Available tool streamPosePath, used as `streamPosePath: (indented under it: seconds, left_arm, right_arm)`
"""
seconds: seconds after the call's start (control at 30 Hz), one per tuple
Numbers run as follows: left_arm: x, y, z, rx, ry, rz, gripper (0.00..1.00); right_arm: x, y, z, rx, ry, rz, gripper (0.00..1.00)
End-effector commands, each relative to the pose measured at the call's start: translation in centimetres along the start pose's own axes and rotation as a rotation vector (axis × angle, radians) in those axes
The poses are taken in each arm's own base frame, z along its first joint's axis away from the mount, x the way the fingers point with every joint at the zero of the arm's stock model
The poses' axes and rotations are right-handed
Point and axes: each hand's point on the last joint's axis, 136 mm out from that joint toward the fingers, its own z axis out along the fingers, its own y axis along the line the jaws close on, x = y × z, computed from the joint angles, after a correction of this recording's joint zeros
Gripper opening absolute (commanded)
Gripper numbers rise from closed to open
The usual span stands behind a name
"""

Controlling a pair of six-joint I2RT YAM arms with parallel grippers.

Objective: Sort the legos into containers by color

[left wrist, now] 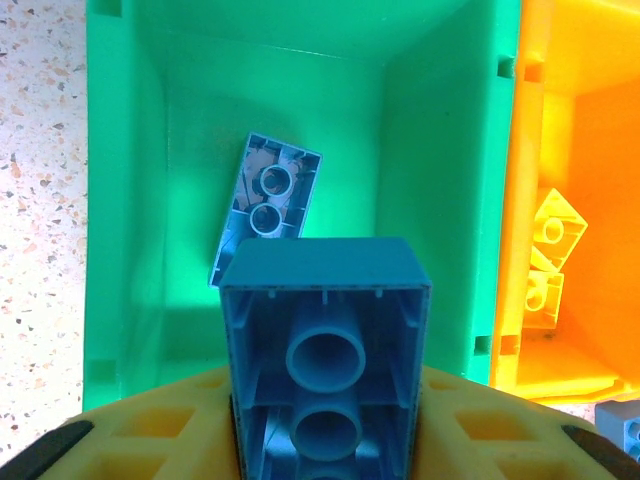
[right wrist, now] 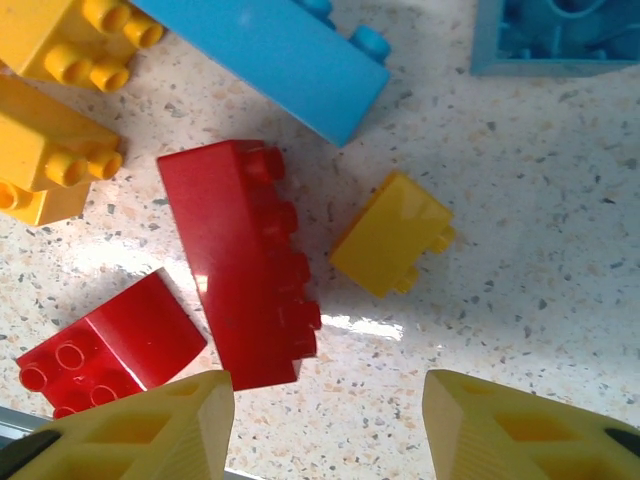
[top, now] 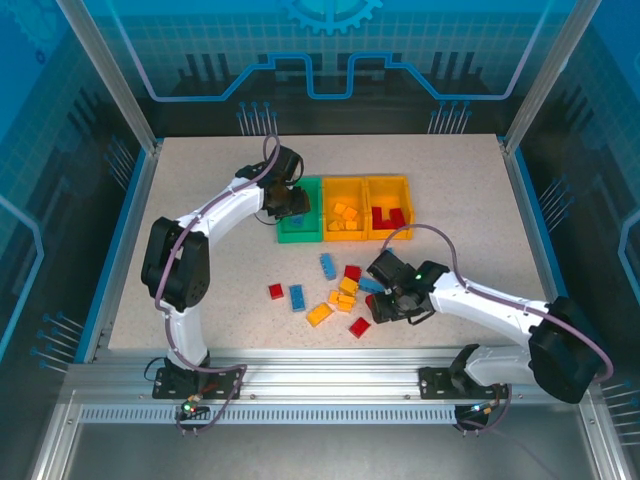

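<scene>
The table top (right wrist: 520,250) looked like speckled stone, smooth and a little shiny, with a bright reflection of light on it. The long red brick (right wrist: 245,260) was of hard, glossy plastic. The blue brick (left wrist: 325,330) was also plastic, but with a duller, satin surface. The green bin (left wrist: 440,150) had smooth plastic walls with a soft shine. The yellow fingers (right wrist: 150,430) seemed to be of matt plastic. The front rail (top: 320,385) was of pale brushed metal.

Bare table (top: 200,170) on my left is wide open. My left gripper (left wrist: 325,440) hangs a blue lego (left wrist: 325,300) over the green bin (left wrist: 430,150). One blue brick (left wrist: 268,205) lies inside, with free floor around it. My right gripper (right wrist: 328,410) stands spread, a red brick (right wrist: 245,260) crowding one finger and a yellow brick (right wrist: 392,232) ahead.
</scene>
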Motion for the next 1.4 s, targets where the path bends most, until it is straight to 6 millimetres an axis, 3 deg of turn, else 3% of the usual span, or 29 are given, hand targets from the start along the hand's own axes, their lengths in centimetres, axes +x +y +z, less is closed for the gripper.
streamPosePath:
  seconds: [0.0,0.17,0.33,0.53,0.77,1.1,1.27,1.37]
  left_arm:
    - [-0.5,-0.2,-0.4,0.015,-0.010,0.017,0.42]
    - [-0.5,-0.1,0.5,0.002,0.007,0.019,0.43]
    - [-0.4,0.1,1.0,-0.007,0.011,0.025,0.46]
    - [-0.5,0.2,0.5,-0.008,-0.002,0.012,0.59]
    - [-0.3,0.5,-2.2,0.006,-0.055,0.001,0.79]
    - [2.4,2.8,-3.5,-0.026,-0.052,-0.014,0.82]
    - [3.1,3.5,-3.7,-0.036,-0.048,-0.021,0.83]
    - [3.4,3.7,-3.9,-0.036,-0.048,-0.024,0.83]
  right_arm:
    - [0.5,-1.1,-0.3,-0.012,-0.004,0.060,0.54]
    - [0.8,-2.6,-1.0,-0.091,-0.051,0.183,0.53]
    - [1.2,-3.0,-2.1,-0.141,-0.094,0.203,0.52]
    - [0.8,-0.4,-1.5,-0.178,-0.071,0.112,0.51]
    - [-0.3,1.8,-0.3,-0.069,-0.011,-0.043,0.51]
    - [-2.1,3.3,0.8,-0.020,0.023,-0.131,0.49]
    - [-1.7,2.0,2.2,0.086,0.096,-0.170,0.46]
    - [-2.6,2.7,2.2,0.074,0.090,-0.176,0.42]
